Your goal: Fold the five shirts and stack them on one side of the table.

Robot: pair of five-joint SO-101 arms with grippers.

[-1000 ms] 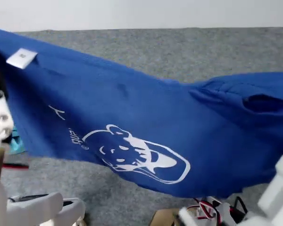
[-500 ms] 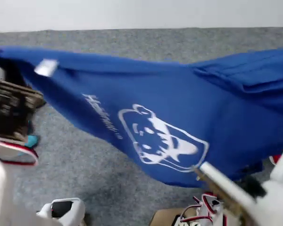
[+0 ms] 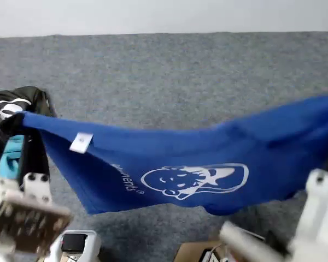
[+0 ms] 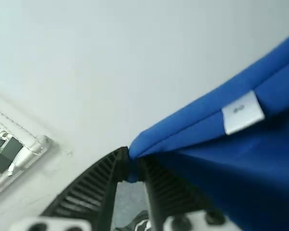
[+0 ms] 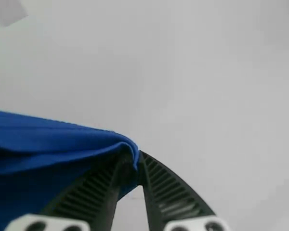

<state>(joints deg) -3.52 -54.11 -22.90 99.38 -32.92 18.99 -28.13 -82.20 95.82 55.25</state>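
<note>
A blue shirt (image 3: 186, 158) with a white printed logo (image 3: 194, 180) and a white label (image 3: 81, 142) hangs stretched in the air across the grey table (image 3: 169, 76). My left gripper (image 4: 132, 166) is shut on one corner of the blue shirt (image 4: 221, 144), at the left of the high view. My right gripper (image 5: 132, 168) is shut on the other corner of the blue shirt (image 5: 48, 149), off the right edge of the high view. The lower hem sags toward the near side of the table.
A dark garment (image 3: 16, 103) with white print and a teal one (image 3: 11, 155) lie bunched at the table's left edge. White arm parts (image 3: 317, 218) and cables sit along the near edge. The far half of the grey table lies bare.
The shirt has been pulled down and toward the near side, now stretched flatter between both grippers. The label moved right and lower. The dark garment at left became visible.
</note>
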